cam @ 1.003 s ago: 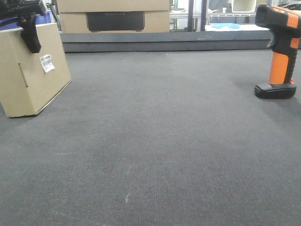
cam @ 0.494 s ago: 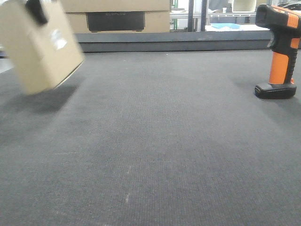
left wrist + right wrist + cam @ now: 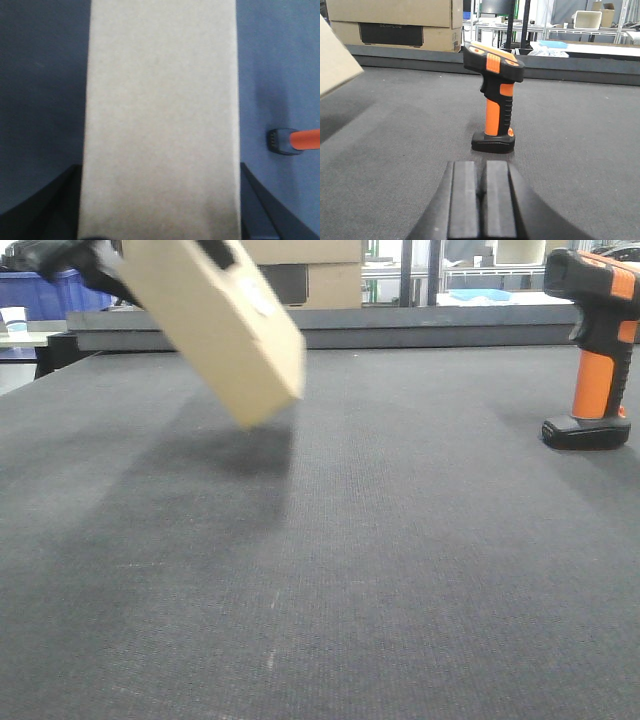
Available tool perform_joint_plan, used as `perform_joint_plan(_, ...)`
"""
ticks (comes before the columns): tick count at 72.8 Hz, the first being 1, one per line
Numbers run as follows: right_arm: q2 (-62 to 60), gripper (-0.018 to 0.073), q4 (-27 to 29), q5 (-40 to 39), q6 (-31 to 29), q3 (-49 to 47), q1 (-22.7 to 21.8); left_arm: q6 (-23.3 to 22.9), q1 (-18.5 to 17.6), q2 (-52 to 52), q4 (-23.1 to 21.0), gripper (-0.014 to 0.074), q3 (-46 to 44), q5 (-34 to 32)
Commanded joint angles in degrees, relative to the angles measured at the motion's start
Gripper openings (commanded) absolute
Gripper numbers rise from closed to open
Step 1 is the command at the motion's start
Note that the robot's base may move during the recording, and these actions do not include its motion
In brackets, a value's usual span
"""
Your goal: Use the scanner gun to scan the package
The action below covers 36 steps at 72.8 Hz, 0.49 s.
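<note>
Now my left gripper (image 3: 160, 225) clamps the plain tan cardboard package (image 3: 215, 330), tilted above the rough grey mat (image 3: 350, 570); my right gripper (image 3: 480, 200) is closed empty, near the upright orange-black scanner gun (image 3: 494, 100)

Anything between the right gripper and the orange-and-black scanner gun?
Nothing visible. From the right gripper, only bare dark mat lies before the upright orange-and-black pistol-shaped scanner gun. The tan cardboard package hangs in the air, off that line.
</note>
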Motion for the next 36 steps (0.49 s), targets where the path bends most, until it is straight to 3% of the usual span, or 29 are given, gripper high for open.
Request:
perform_joint_plan(1, -0.2, -0.0168, -0.3, -1.0, -0.1, 0.0, -0.3, -1.5, -1.6, -0.3, -0.7, -0.0111, 2.1, -5.5)
perform_joint_plan(17, -0.2, -0.0168, -0.3, -1.2, -0.1, 0.0, -0.4, -1.5, -1.7, -0.2, -0.1, -0.0111, 5.3, -6.2)
perform_joint_plan(29, -0.2, -0.0168, 0.7, -8.1, -0.1, 0.0, -0.4, -1.4, -1.7, -0.2, -0.1, -0.0111, 5.7, -5.2)
perform_joint_plan(36, -0.2, -0.0168, 6.1, 0.9, -0.1, -2.9, -0.4, -1.1, -1.7, -0.2, -0.1, -0.0111, 5.7, -4.8)
